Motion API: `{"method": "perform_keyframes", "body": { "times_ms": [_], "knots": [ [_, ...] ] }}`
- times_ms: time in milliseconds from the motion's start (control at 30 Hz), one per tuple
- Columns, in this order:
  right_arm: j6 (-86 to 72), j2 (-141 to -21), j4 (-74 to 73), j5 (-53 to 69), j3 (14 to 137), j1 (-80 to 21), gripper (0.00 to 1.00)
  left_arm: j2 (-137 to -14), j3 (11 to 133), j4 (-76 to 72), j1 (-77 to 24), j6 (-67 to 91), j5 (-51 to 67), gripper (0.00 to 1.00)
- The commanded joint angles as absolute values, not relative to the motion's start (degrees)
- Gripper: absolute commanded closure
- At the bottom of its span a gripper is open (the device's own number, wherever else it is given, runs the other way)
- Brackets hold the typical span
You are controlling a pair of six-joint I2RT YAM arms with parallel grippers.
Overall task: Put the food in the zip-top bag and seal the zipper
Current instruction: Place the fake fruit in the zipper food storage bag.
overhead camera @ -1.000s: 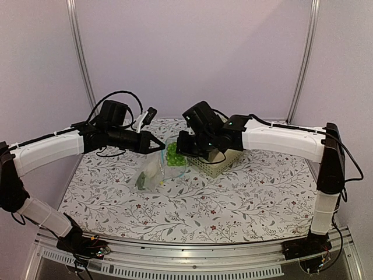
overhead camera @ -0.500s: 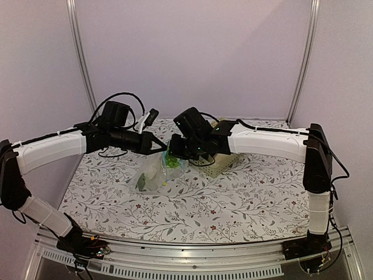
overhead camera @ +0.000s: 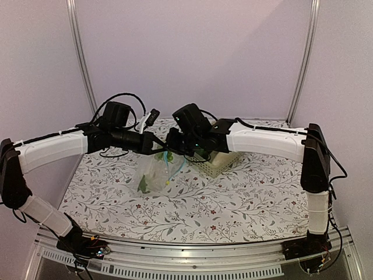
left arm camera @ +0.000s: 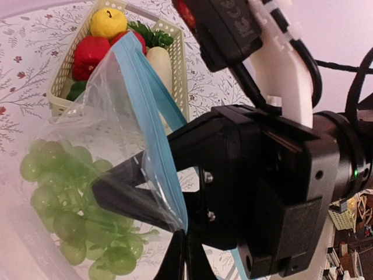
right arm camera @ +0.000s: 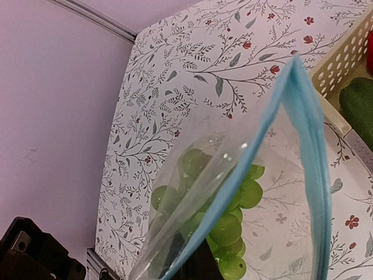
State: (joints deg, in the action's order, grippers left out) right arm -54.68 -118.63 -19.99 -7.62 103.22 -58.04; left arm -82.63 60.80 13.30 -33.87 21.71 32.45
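1. left gripper is clamped tight on the zipper, right at the blue strip's near end.
2. right gripper is pinched onto the grapes, just beside the left one, the two nearly nose to nose.
3. the zip-top bag hangs slanted below them over the flowered table, mouth gaping, green grapes bunched inside.
4. yellow apple, red pieces and white radish sit in the basket, just beyond the bag.
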Motion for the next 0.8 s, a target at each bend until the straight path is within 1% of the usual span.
{"method": "perform_keyframes", "body": {
  "times_ms": [0,267,500,567,667,767],
  "knots": [
    [-56.16,-119.25,-18.08,-9.03,102.83,-58.24,1.0,-83.28,60.04,12.52,-34.82,22.1,33.18,1.0],
    [-56.21,-120.36,-17.55,-9.68,99.76,-58.28,1.0,-82.18,59.68,12.14,-34.8,22.03,32.4,1.0],
    [-54.73,-120.09,-17.74,-10.49,99.27,-58.33,0.8,-81.92,59.59,12.09,-34.82,22.01,32.04,1.0],
    [-54.26,-119.67,-17.78,-10.7,99.3,-58.29,0.75,-81.76,59.59,12.13,-34.87,21.92,31.85,1.0],
    [-53.63,-119.08,-17.98,-11.22,98.95,-58.26,0.7,-81.58,59.59,12.3,-34.73,21.74,31.52,1.0],
    [-52.76,-118.24,-18.0,-11.28,98.77,-58.24,0.62,-81.48,59.59,12.39,-34.72,21.63,31.31,1.0]
  ]
}}
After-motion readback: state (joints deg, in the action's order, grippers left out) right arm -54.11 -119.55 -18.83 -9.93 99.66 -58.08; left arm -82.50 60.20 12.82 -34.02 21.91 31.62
